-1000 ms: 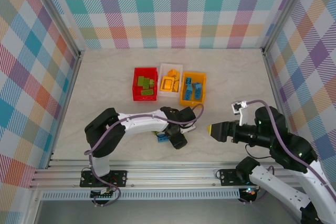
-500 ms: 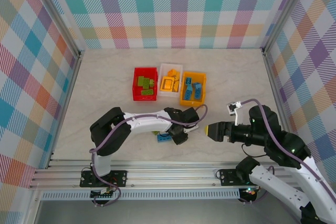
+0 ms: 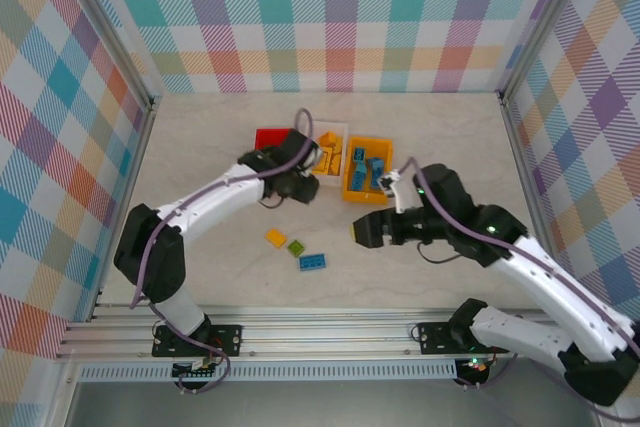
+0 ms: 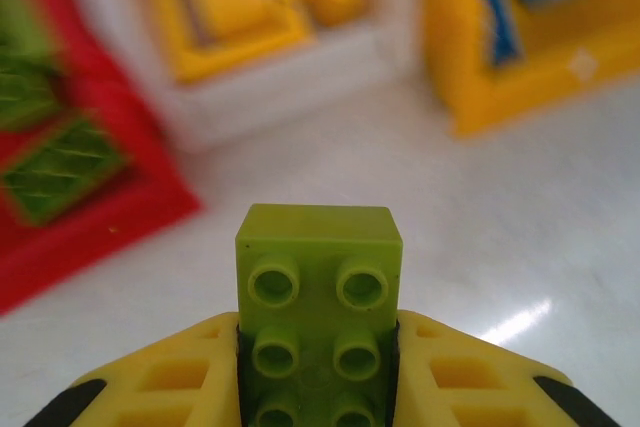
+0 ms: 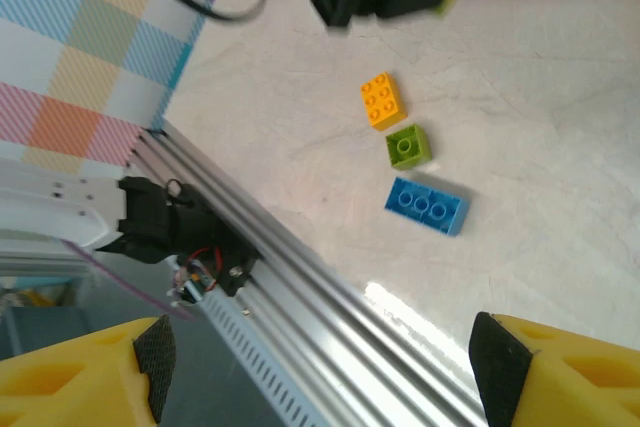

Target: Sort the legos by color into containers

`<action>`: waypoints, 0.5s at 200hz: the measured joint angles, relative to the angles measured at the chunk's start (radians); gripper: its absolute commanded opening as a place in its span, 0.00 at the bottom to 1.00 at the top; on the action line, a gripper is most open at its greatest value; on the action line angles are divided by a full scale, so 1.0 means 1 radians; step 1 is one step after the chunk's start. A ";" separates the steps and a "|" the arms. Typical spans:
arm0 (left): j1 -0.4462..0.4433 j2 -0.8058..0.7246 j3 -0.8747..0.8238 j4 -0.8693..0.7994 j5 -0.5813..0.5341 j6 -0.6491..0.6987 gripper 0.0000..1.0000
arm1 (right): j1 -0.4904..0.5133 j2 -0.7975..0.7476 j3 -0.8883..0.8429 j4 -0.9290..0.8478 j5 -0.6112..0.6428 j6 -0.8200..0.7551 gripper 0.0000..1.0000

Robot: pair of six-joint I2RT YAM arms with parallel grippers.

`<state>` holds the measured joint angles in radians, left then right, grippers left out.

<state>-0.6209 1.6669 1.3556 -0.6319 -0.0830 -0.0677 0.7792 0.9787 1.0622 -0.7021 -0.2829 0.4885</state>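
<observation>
My left gripper [image 3: 302, 187] is shut on a lime green lego [image 4: 318, 292] and holds it above the table, just in front of the red bin [image 4: 95, 217] and the white bin [image 4: 290, 82]. The orange-yellow bin [image 3: 368, 192] stands to their right with blue legos in it. The red bin holds green legos, the white one yellow legos. Three loose legos lie on the table: orange [image 5: 383, 100], small green [image 5: 408, 146] and blue [image 5: 426, 206]. My right gripper [image 3: 362, 233] hangs open to the right of them, nothing between its fingers.
The aluminium rail [image 5: 330, 287] runs along the table's near edge below the right gripper. The left arm [image 3: 215, 197] stretches diagonally from its base to the bins. Checked walls enclose the table on three sides.
The left gripper closed on the green lego near the front and carried it back toward the bins. The right arm swung left toward the table's middle.
</observation>
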 measured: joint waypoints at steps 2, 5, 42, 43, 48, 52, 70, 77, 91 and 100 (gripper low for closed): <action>0.011 0.000 0.006 -0.001 -0.002 -0.005 0.28 | 0.006 0.014 0.003 0.010 0.005 -0.003 0.79; 0.027 0.004 0.014 -0.002 -0.007 -0.011 0.28 | 0.014 0.035 0.008 0.024 0.012 -0.008 0.79; 0.178 0.146 0.195 -0.053 -0.047 -0.098 0.28 | 0.101 0.267 0.068 0.206 0.119 -0.049 0.80; 0.180 0.150 0.199 -0.053 -0.047 -0.099 0.28 | 0.101 0.270 0.068 0.209 0.120 -0.049 0.80; 0.193 0.181 0.229 -0.059 -0.051 -0.111 0.28 | 0.108 0.296 0.074 0.235 0.132 -0.050 0.80; 0.202 0.209 0.254 -0.064 -0.055 -0.121 0.28 | 0.113 0.317 0.077 0.258 0.143 -0.050 0.80; 0.232 0.320 0.362 -0.092 -0.068 -0.154 0.28 | 0.130 0.386 0.089 0.342 0.182 -0.048 0.81; 0.237 0.361 0.401 -0.103 -0.076 -0.165 0.29 | 0.132 0.406 0.089 0.371 0.192 -0.044 0.81; 0.243 0.429 0.465 -0.124 -0.096 -0.184 0.31 | 0.137 0.446 0.090 0.425 0.205 -0.033 0.82; 0.244 0.464 0.497 -0.137 -0.109 -0.197 0.31 | 0.140 0.468 0.092 0.445 0.208 -0.026 0.82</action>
<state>-0.3767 2.1307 1.8523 -0.7692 -0.1917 -0.2646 0.9188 1.4464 1.1545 -0.2569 -0.0750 0.4625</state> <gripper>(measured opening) 0.314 0.818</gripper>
